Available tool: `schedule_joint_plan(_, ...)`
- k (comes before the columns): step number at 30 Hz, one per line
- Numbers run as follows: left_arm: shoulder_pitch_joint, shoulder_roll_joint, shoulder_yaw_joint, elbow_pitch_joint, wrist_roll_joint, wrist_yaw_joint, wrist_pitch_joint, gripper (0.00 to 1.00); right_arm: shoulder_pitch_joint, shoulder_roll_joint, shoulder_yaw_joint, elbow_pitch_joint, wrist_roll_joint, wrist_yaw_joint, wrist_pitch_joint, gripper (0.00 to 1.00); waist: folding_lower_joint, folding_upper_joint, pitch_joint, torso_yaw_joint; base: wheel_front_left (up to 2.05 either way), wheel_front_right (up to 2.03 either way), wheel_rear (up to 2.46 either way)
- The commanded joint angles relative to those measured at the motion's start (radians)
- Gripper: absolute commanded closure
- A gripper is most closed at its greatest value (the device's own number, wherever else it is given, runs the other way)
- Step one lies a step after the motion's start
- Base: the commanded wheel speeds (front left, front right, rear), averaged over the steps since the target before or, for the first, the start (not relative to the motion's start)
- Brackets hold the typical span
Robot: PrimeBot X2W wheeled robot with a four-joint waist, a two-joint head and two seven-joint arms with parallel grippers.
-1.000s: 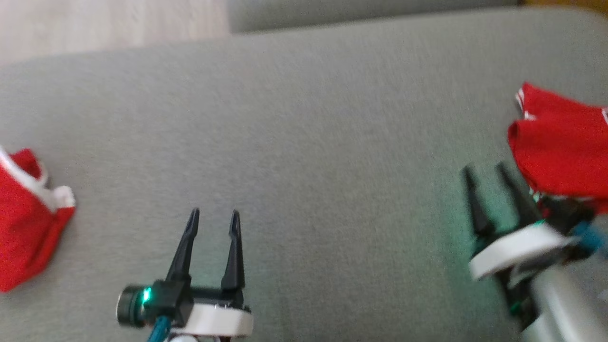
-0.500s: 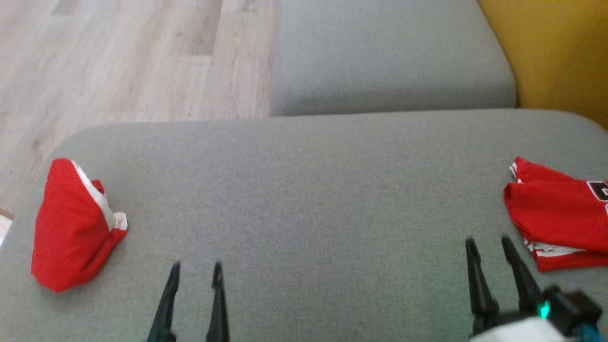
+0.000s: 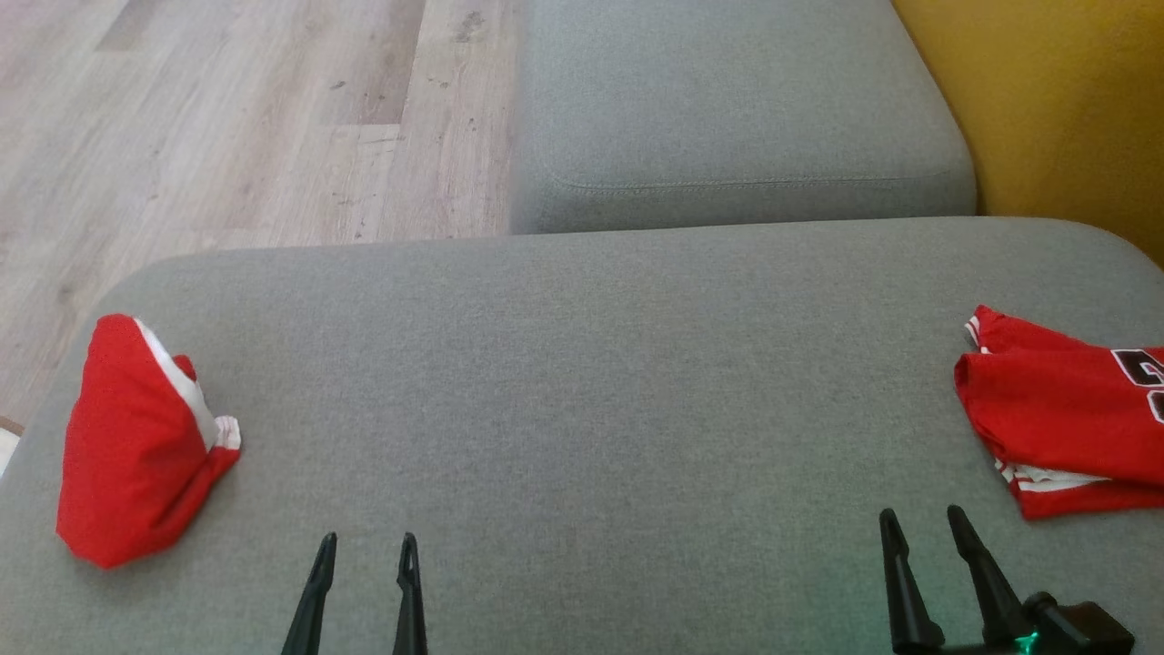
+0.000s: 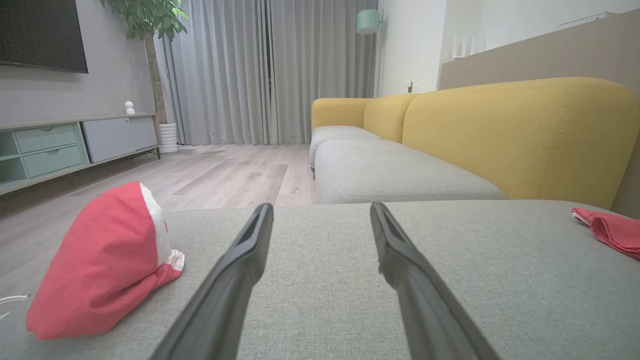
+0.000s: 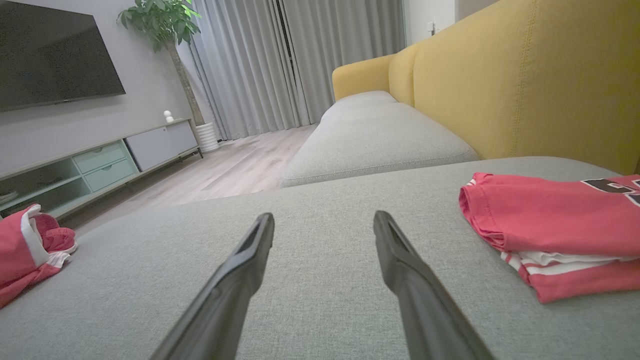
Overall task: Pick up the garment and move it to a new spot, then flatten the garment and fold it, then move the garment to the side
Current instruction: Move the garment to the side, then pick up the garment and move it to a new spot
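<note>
Grey woven fabric covers the wide sofa cushion [image 3: 582, 364] that carries both garments; use it as your reference.

1. Locate the bunched red garment with white trim [image 3: 136, 455] at the cushion's left end. It stands in a rumpled heap close to the edge.
2. Locate the folded red garment with black lettering and a white-striped hem [image 3: 1055, 409] at the cushion's right end. It lies flat.
3. Check the left hand [image 3: 368, 539] at the cushion's near edge, left of centre. Its two dark fingers stand spread, with nothing between them, and it is well apart from both garments.
4. Check the right hand [image 3: 918, 512] at the cushion's near edge, near the folded garment's front corner but apart from it. Its fingers are likewise spread and grip nothing.

Beyond the cushion's far edge you see a second grey seat cushion [image 3: 727, 109], a yellow upholstered backrest [image 3: 1073, 109] and a pale wood floor [image 3: 227, 136].
</note>
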Motion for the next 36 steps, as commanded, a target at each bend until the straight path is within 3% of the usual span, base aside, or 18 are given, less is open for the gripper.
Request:
schedule_joint_plan(1, -0.042, -0.009, 0.034, -0.028, 0.01, -0.001, -0.005, 0.0, -0.046, -0.006, 0.016, -0.034, -0.006, -0.001, -0.011, 0.0, 0.0, -0.0001, 0.0, -0.001, 0.0, 0.0, 0.0)
schedule_joint_plan(10, -0.055, -0.01, 0.047, -0.02, 0.018, -0.008, -0.005, 0.0, -0.037, -0.002, 0.014, -0.034, 0.002, -0.001, -0.011, 0.0, 0.0, -0.0001, 0.008, 0.04, 0.0, 0.0, 0.0)
schedule_joint_plan(27, -0.067, -0.011, 0.127, -0.027, 0.027, 0.001, -0.005, 0.0, -0.059, 0.0, 0.026, -0.043, -0.003, -0.001, -0.011, 0.0, 0.0, -0.0001, 0.077, 0.375, 0.0, 0.0, 0.0)
schedule_joint_plan(36, -0.083, -0.009, 0.166, -0.049, 0.033, 0.003, -0.005, 0.0, -0.065, -0.028, 0.018, -0.055, -0.013, -0.001, -0.011, 0.0, 0.0, -0.0001, 0.131, 0.442, 0.0, 0.0, 0.0)
